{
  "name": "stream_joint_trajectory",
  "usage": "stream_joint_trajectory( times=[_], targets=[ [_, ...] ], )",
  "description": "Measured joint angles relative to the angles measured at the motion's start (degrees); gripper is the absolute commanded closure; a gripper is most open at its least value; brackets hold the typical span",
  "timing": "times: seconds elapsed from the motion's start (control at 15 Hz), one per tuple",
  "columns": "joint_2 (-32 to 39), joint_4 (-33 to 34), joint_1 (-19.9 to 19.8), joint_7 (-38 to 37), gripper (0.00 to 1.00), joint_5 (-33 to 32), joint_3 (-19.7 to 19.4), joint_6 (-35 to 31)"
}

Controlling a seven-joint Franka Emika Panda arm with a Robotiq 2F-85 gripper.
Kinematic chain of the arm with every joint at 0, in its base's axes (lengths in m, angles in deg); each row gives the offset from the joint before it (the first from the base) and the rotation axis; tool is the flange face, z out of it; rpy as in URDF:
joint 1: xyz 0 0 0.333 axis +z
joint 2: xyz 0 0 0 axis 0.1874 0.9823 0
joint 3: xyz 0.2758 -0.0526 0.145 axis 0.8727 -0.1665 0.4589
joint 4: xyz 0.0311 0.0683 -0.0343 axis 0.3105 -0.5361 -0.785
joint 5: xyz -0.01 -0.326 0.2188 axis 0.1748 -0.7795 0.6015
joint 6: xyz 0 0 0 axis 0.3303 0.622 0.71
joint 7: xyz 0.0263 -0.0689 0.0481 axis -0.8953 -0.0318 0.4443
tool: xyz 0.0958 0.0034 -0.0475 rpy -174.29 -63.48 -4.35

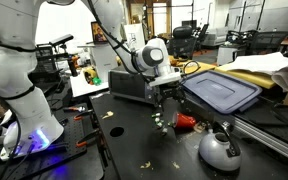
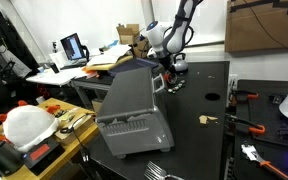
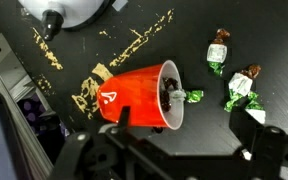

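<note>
Above the black worktop (image 3: 254, 25), the gripper (image 1: 162, 108) is held fully open, nothing gripped. Directly beneath, the red cup (image 3: 144, 95) is laid on its side near a worktop edge. One green-wrapped candy (image 3: 191, 96) is lodged at its mouth, a few more candies (image 3: 219, 52) scattered just beside, the white kettle (image 3: 79, 10) parked near.

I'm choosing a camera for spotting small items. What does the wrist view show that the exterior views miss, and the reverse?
Only the wrist view clearly makes out a wrapped candy in the mouth of the red cup lying on its side, a few green-wrapped candies beside it, and crumbs. Only an exterior view shows the white arm and the whole blue-grey lid. Shared: the red cup, the white kettle, the black table.
</note>
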Motion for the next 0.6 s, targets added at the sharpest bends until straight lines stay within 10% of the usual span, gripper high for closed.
stream_joint_trajectory(
  times=[0.6],
  targets=[
    [0.0, 0.0, 0.0, 0.0, 0.0, -5.9, -0.8, 0.0]
  ],
)
